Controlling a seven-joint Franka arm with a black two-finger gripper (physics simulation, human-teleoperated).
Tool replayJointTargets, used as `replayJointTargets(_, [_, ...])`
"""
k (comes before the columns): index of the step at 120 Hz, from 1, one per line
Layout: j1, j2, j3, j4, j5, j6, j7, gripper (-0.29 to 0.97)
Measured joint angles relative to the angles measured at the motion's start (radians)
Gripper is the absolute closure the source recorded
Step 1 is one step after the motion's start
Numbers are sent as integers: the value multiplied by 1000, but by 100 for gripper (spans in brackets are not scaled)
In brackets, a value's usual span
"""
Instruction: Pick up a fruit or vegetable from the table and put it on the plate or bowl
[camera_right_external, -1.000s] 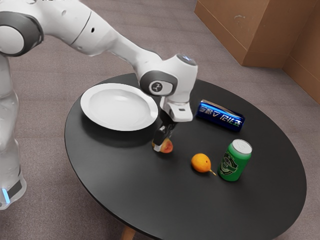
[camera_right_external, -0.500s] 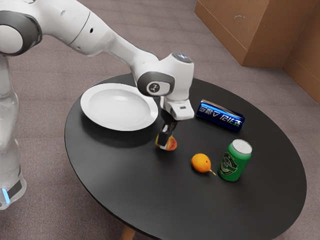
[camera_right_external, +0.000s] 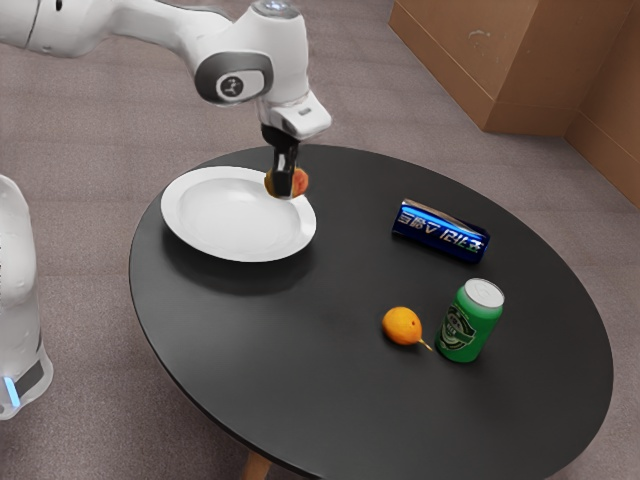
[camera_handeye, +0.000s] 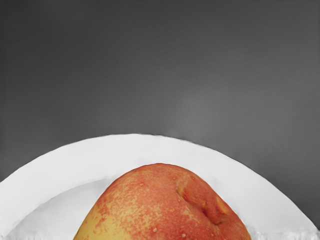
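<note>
Now the red-and-yellow round fruit (camera_right_external: 299, 182), probably a peach or apple with speckled skin and a dimple at one end, hangs in the air, clamped between the two black fingers of the hand (camera_right_external: 285, 181), which grip it from two sides. It sits above the rim of the round white plate (camera_right_external: 215, 228), on the side of the plate toward the exterior view's right. In the wrist view the fruit (camera_handeye: 165, 205) lies just under the hand, with the plate's white rim (camera_handeye: 100, 155) curving behind it. I judge the fruit light and fairly firm, though its skin could bruise under hard pressure and its rounded sides may slip, so a grip across the widest part, away from the dimple, seems safest. Once let go it is likely to roll, so a release low over the plate's middle would suit better than one at the rim. The plate rests on the round black surface (camera_right_external: 330, 410). Well apart from it are a small orange fruit (camera_right_external: 402, 325), an upright green can (camera_right_external: 470, 320) just beside that, and a blue can (camera_right_external: 440, 230) lying on its side. Brown cardboard boxes (camera_right_external: 520, 60) stand on the floor beyond.
</note>
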Motion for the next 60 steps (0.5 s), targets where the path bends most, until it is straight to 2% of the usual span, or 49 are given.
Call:
replayJointTargets(10, [66,-30,0,-39,-24,-8,-16,41])
replayJointTargets(20, [92,-49,-4,-69,-47,-18,-34,22])
replayJointTargets(34, [108,-61,-4,-62,-64,-24,-56,10])
replayJointTargets(42, [100,-70,-42,14,-84,-27,-89,6])
replayJointTargets(51, [65,-28,-96,177,-93,-53,-202,4])
replayJointTargets(60, [-57,85,-117,402,-69,-178,-444,2])
